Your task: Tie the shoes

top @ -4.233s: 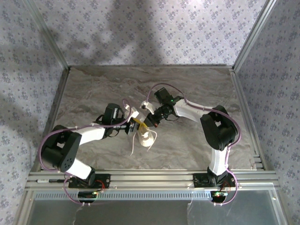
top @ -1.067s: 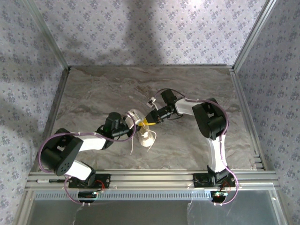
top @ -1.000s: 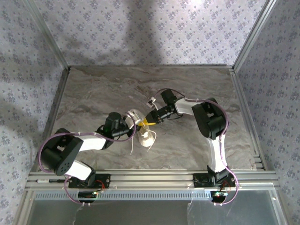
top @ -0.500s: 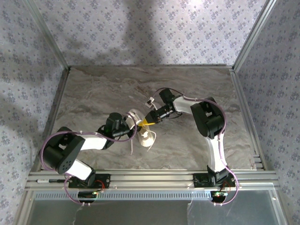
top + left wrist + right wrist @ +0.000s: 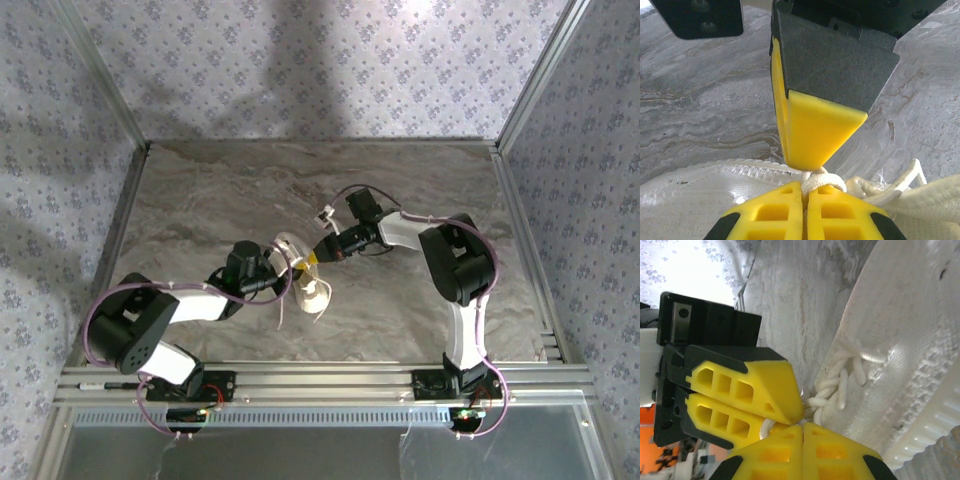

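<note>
The small white shoe (image 5: pixel 316 297) lies mid-table with its laces (image 5: pixel 837 382) bunched in a knot on the upper. My left gripper (image 5: pixel 291 263) comes in from the left and is shut on a loop of lace (image 5: pixel 826 181). My right gripper (image 5: pixel 316 257) comes from the right, tip to tip with the left one, and is shut on a lace strand right at the knot. In the right wrist view my right gripper (image 5: pixel 803 427) is closed, and the left one's yellow fingers (image 5: pixel 747 387) press against it. The shoe's woven side (image 5: pixel 910 340) lies just beyond.
A loose lace end (image 5: pixel 283 312) trails toward the near edge. The marbled tabletop (image 5: pixel 220 190) is walled on three sides by patterned panels, with an aluminium rail (image 5: pixel 320 378) at the front.
My right gripper has closed over the last second and has shifted slightly at the knot. The left gripper has held its grip in place.
</note>
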Action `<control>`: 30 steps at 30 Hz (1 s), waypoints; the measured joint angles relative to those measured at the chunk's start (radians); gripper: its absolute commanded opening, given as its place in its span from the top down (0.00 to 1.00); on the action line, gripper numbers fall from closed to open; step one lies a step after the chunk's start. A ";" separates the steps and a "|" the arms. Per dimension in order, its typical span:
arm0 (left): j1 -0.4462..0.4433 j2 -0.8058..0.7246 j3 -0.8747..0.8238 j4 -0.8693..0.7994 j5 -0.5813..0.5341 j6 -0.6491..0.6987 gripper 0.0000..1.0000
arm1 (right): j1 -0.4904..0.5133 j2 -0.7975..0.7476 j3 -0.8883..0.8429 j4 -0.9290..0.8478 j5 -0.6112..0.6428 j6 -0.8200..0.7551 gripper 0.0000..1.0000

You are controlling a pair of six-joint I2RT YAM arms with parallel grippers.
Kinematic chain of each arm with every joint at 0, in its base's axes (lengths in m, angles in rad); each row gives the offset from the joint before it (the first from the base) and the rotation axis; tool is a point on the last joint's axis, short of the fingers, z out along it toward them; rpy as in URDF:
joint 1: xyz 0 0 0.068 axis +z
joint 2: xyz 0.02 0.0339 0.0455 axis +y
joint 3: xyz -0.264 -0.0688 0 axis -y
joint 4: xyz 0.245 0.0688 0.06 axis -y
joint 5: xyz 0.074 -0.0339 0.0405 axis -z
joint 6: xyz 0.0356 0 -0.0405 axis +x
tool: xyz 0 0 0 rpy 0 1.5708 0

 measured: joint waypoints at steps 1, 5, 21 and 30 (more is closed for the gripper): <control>0.000 -0.004 -0.002 -0.002 -0.002 0.002 0.98 | 0.000 -0.006 -0.009 0.012 0.010 0.007 1.00; 0.000 -0.022 -0.014 -0.014 -0.007 0.009 0.97 | -0.002 -0.008 -0.018 0.026 0.043 0.017 1.00; 0.000 -0.043 -0.028 -0.024 -0.010 0.023 1.00 | 0.002 -0.008 -0.018 0.062 -0.014 0.043 0.75; 0.000 -0.025 -0.028 0.002 -0.009 0.019 1.00 | 0.005 0.037 0.013 0.061 -0.066 0.043 0.74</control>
